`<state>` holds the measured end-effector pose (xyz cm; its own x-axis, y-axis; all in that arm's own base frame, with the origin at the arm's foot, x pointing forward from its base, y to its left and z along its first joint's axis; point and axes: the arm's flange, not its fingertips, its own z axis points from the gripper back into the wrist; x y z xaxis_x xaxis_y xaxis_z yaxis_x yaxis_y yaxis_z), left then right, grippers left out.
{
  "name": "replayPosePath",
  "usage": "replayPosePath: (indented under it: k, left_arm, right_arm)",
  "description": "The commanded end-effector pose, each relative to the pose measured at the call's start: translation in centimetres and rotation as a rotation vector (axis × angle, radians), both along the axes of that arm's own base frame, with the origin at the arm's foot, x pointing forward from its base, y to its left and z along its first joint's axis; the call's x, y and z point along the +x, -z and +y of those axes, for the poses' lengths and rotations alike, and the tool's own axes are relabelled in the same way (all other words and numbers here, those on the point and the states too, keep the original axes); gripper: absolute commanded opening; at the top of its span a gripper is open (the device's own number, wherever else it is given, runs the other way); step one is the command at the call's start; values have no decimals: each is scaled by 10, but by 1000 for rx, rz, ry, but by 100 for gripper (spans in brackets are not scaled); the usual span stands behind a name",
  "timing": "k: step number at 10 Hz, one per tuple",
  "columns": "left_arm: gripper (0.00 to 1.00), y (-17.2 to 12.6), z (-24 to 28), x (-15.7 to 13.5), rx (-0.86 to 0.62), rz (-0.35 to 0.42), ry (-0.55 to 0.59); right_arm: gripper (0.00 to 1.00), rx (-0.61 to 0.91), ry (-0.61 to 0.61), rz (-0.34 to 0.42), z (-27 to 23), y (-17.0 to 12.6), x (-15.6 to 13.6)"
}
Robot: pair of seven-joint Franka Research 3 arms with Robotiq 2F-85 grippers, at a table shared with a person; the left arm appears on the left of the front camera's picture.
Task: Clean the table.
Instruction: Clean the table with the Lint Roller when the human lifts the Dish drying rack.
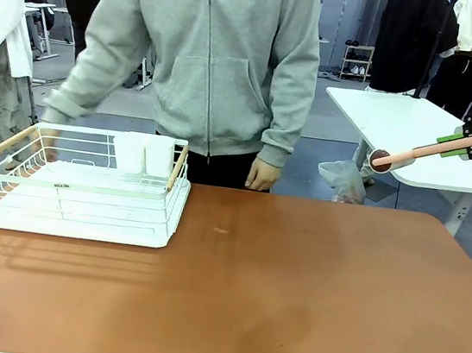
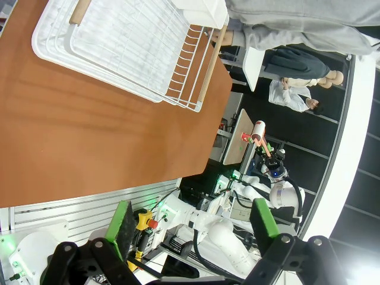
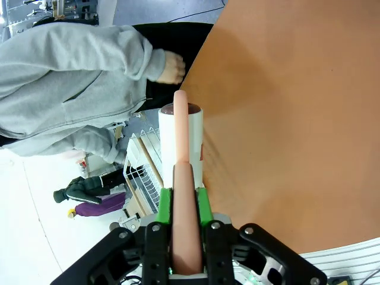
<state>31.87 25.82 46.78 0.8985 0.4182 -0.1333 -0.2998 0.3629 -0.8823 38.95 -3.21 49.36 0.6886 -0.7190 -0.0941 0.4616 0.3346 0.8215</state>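
- Now, front view: the right gripper [image 1: 459, 147] is clenching the lint roller [image 1: 417, 153] by its pink handle at upper right; the table [image 1: 290, 297] is spanning the lower frame.
- Left wrist view: the left gripper [image 2: 193, 221] is gaping at the bottom, with the table at upper left.
- Right wrist view: the right gripper is squeezing the handle at bottom centre, with the table at right.

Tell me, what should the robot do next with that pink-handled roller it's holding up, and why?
Probably lower the right gripper inward until the pink-handled white cylindrical roller meets the reddish-brown flat tabletop. The gripper is shut on the handle, but the roller hangs in the air by the table's far right corner, and a small pale speck lies near the middle.
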Motion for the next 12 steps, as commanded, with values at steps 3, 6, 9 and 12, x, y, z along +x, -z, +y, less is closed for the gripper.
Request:
replayPosePath:
  k: [3,6,9,12]
  left_arm:
    - [100,0,2,-3,-2,-10,7]
    - [100,0,2,-3,-2,-10,7]
    - [100,0,2,-3,-2,-10,7]
    - [100,0,2,-3,-2,-10,7]
  right_arm:
    - [0,-1,-1,-1,1,0,0]
    - [0,-1,-1,-1,1,0,0]
    - [0,-1,-1,-1,1,0,0]
    - [0,-1,-1,-1,1,0,0]
